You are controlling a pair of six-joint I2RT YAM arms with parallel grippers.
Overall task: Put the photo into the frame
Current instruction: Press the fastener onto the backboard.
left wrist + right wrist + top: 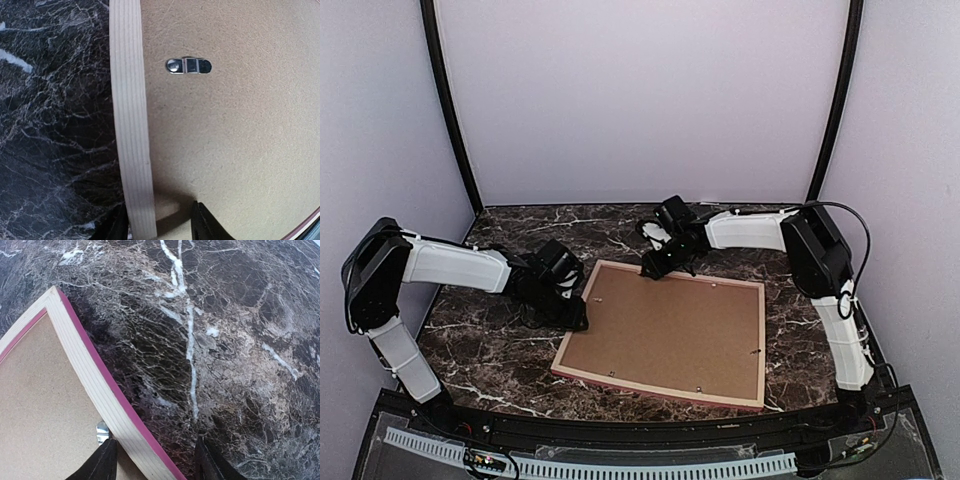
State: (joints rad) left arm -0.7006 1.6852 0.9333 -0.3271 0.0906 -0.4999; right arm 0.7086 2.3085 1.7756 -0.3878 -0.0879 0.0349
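1. Left arm: it enters from the left edge of the overhead view and reaches to the left side of the frame.
2. My left claw: released and grasping nothing. Its fingers stand astride the left rail. One is on the marble side, and the other is over the board with a shadowed gap to the wood.
3. The frame: it lies flat and face down at the centre of the overhead view. Its tan back is up and the pink edge shows along the lower rail.
4. Backing board: the brown sheet fills the opening. The photo shows in no view, and I cannot tell whether it lies beneath the board.
5. Metal tab: it lies flat on the board near the left rail, apart from it.
6. My right claw: also released. It straddles the far rail beside the frame's upper left corner, with a gap on the marble side.
7. Right arm: it descends the right edge of the overhead view.
8. Step in hand, as I judge it: working the metal tab at the far rail with my right claw.
   - I should work squarely on the tab alone.
   - My fingertips should stay off the board.
   - Only my right claw should move while the frame stays on the table.
9. Obstacles:
   - The table sits directly under the rails, so a finger has little room to get beneath.
   - The two claws work near each other at the upper left corner.
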